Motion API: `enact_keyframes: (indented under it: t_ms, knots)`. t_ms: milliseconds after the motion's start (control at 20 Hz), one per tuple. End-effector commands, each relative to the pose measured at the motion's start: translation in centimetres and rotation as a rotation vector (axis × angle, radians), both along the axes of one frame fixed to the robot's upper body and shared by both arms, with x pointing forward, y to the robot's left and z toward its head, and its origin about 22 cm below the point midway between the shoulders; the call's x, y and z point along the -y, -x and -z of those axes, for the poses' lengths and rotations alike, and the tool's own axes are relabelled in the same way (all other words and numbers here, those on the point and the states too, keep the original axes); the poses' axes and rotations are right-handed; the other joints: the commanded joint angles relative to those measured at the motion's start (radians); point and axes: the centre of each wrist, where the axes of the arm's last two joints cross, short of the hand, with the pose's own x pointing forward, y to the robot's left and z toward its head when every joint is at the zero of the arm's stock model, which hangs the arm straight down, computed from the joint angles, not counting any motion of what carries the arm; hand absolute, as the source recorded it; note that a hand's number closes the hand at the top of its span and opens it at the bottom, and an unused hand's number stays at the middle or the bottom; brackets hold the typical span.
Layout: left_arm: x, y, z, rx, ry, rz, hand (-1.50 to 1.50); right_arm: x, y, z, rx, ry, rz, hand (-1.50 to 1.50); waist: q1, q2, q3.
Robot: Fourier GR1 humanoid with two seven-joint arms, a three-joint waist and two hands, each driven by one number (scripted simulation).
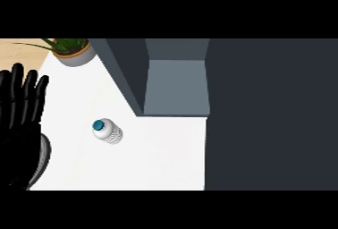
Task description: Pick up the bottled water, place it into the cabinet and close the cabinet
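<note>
The bottled water [107,131] stands upright on the white counter [152,156], seen from above, with a blue cap and a clear ribbed body. The dark grey cabinet [125,71] rises behind and to the right of it, and its lighter grey inside [177,87] shows, so it stands open. My left hand [21,116] rests at the view's left edge, open with fingers straight and pointing up, well apart from the bottle. My right hand does not show.
A potted plant [74,52] in a grey pot sits at the counter's far left corner. A broad dark panel [271,112] fills the whole right side of the view, beside the counter's right edge.
</note>
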Motion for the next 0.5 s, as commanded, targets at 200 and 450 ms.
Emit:
enact_keyframes:
  t_ms: [200, 450]
  knots:
    - [-2.3, -3.9, 0.6, -0.024, -0.011, 0.394, -1.50, 0.7, 2.3, -0.3, -0.028, -0.058, 0.020, -1.50, -0.049, 0.002, -0.005]
    - [-5.9, -3.9, 3.1, -0.246, 0.099, 0.515, -1.50, -1.3, 4.8, 0.2, -0.158, -0.103, -0.303, -1.50, -0.032, -0.003, -0.004]
